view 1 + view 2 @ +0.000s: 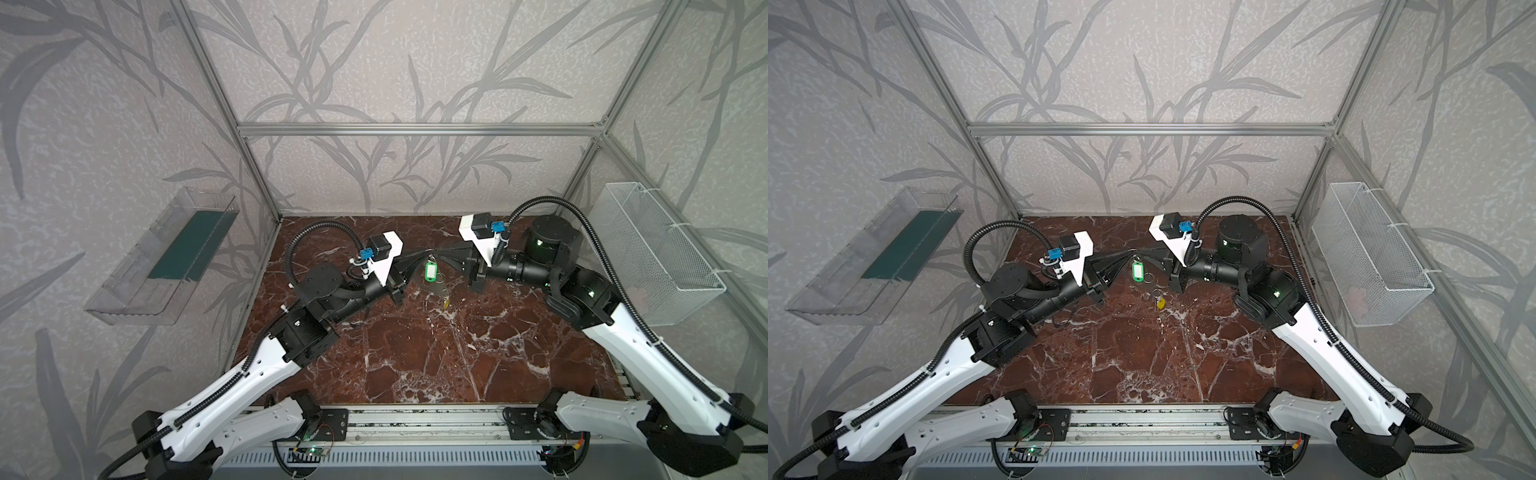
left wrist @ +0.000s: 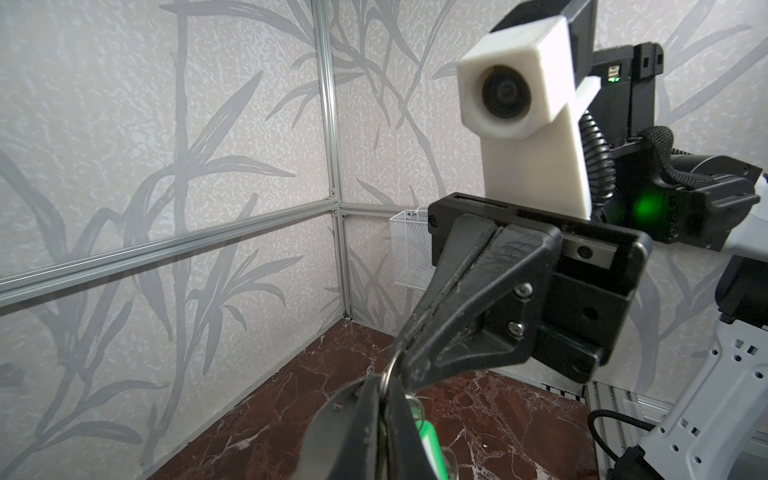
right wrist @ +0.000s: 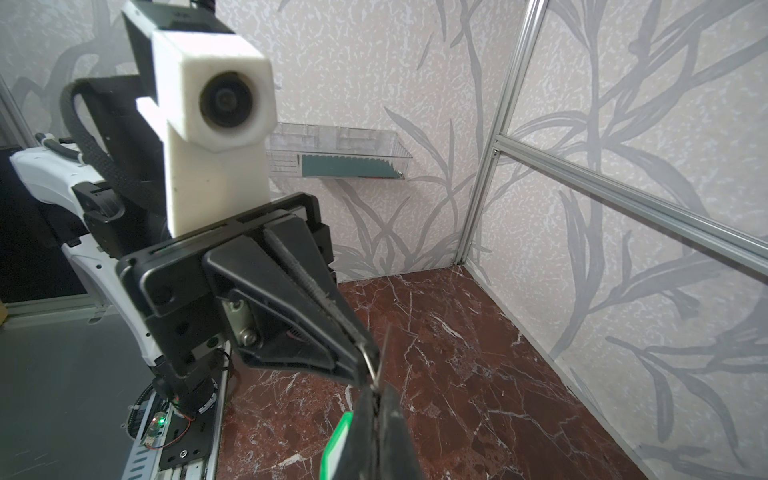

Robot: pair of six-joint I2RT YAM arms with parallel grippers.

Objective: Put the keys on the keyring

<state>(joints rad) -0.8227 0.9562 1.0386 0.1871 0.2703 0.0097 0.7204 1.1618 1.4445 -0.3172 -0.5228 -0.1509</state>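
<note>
Keys and keyring are found together over the far middle of the red marbled surface (image 1: 415, 361), where the two arms meet tip to tip above it. The left end effector (image 3: 366, 354) is seen pressed together, and the right end effector (image 2: 401, 354) likewise. Just under their meeting point a dull grey piece, judged to be the keyring (image 1: 1149, 286), is faintly made out; whether it hangs or lies on the surface cannot be told. The green tag (image 1: 429, 271) is seen dangling freely below the tips in both top views, and the yellow tag (image 1: 1160, 304) lies lower, just beside the grey piece. Smallest of all, the small wire ring (image 2: 390, 375) that carries the green tag is pinched from opposite sides by both end effectors. The key blades themselves are too small to be picked out. All of it is judged light, stiff and smooth. The thin ring is likely to be springy and may slip out of the pads, and the tags are likely to swing. Hold is best taken on the ring close to the tips, and on the plate along a solid edge away from its holes.
</note>
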